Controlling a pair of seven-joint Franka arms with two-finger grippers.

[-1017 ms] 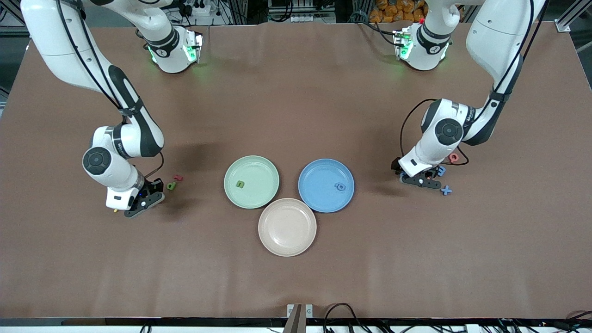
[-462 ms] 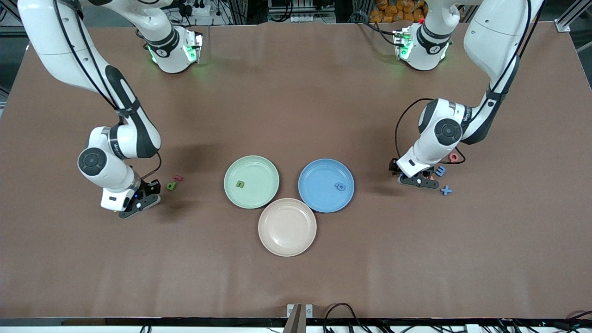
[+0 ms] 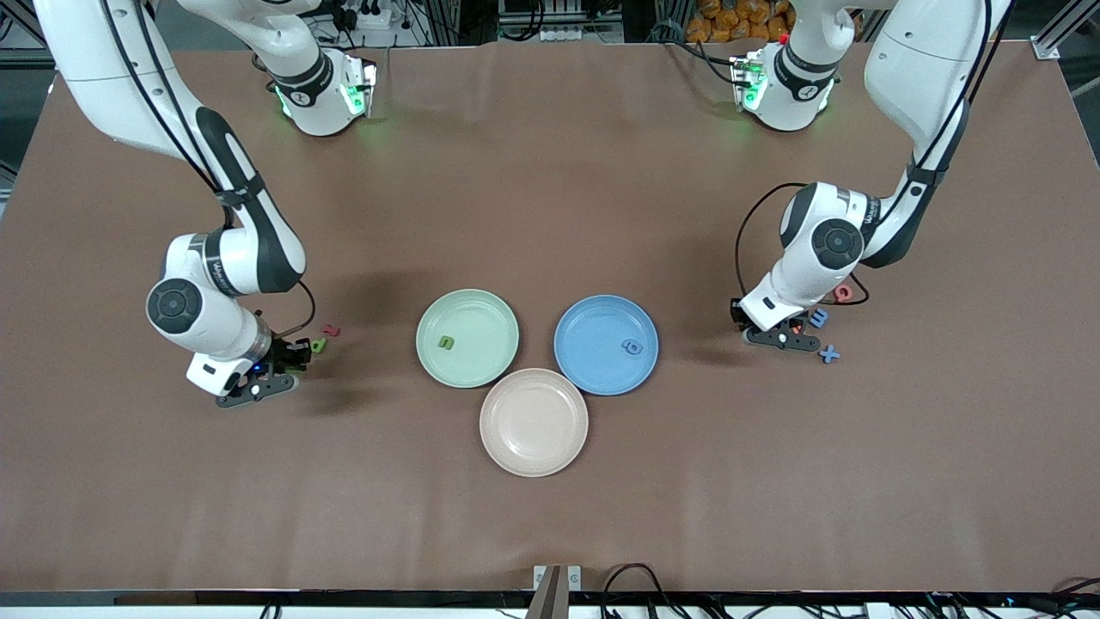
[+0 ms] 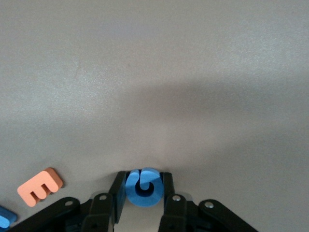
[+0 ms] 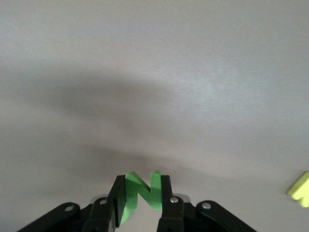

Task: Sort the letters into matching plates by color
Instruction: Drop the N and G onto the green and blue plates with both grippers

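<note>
Green plate (image 3: 467,338): holds one green letter (image 3: 446,342), lying flat.
Blue plate (image 3: 606,345): holds one blue letter (image 3: 632,346), lying flat.
Cream plate (image 3: 534,421): nearest the front camera, touching both others.

Left gripper (image 4: 143,187): clamped on a blue curled letter (image 4: 143,186), opening turned sideways toward one finger; a second ago its fingers stood apart. Low over the table at the left arm's end, beside an orange E (image 4: 39,186), a blue M (image 3: 819,317), a blue cross (image 3: 829,352) and a red ring letter (image 3: 843,293).

Right gripper (image 5: 141,189): clamped on a green N (image 5: 140,193), upright between the fingers, as before; now nearer the loose green letter (image 3: 319,346) and red letter (image 3: 331,330). Yellow letter (image 5: 301,189) lies nearby.
</note>
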